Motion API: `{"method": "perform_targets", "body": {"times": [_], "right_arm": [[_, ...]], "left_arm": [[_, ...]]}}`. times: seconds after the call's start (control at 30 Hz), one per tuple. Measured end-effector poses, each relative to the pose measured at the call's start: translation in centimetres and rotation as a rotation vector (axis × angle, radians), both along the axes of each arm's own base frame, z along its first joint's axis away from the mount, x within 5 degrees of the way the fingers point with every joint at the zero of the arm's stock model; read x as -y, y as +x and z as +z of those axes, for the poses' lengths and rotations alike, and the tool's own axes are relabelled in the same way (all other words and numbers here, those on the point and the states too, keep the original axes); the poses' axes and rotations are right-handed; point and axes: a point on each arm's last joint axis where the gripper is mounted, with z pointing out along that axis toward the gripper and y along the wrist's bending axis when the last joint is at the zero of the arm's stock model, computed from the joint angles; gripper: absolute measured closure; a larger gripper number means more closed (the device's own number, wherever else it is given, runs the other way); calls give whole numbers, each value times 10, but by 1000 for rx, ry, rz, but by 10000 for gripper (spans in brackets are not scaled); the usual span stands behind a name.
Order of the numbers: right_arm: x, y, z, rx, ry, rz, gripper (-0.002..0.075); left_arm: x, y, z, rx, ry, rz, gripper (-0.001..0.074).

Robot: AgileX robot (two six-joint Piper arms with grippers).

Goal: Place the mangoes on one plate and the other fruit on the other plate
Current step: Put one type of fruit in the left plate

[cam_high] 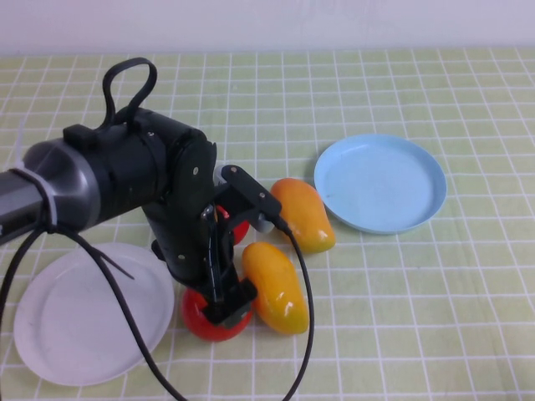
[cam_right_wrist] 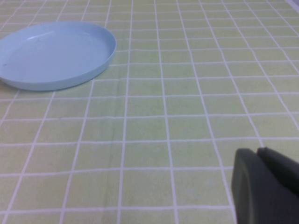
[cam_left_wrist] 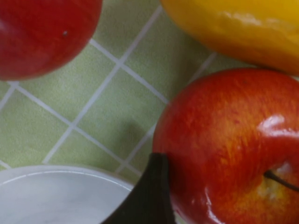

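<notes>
High view: my left gripper (cam_high: 219,294) down over near apple (cam_high: 216,319), beside white plate (cam_high: 84,322); whether fingers spread or pinching, cannot tell. Second apple (cam_high: 238,230) mostly hidden behind arm. Two mangoes: one (cam_high: 275,286) touching near apple, other (cam_high: 303,214) just beside blue plate (cam_high: 380,182).

Judgement: grip apple across middle, lift straight, avoid nudging mango, set inside white rim.

My right gripper (cam_right_wrist: 264,186) out of high view, low over bare cloth; fingers shut. Open room right of blue plate.
</notes>
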Motion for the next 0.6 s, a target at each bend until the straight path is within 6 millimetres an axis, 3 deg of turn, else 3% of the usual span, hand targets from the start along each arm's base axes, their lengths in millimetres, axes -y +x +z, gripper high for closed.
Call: {"method": "perform_targets", "body": {"times": [0.2,0.37,0.6], "right_arm": [[0,0,0,0,0,0,742],[0,0,0,0,0,0,742],[0,0,0,0,0,0,742]], "left_arm": [[2,2,-2,-9,2,2,69],[2,2,-4,-13,4,2,147],[1,2,-4,-15,16,-2,146]]}}
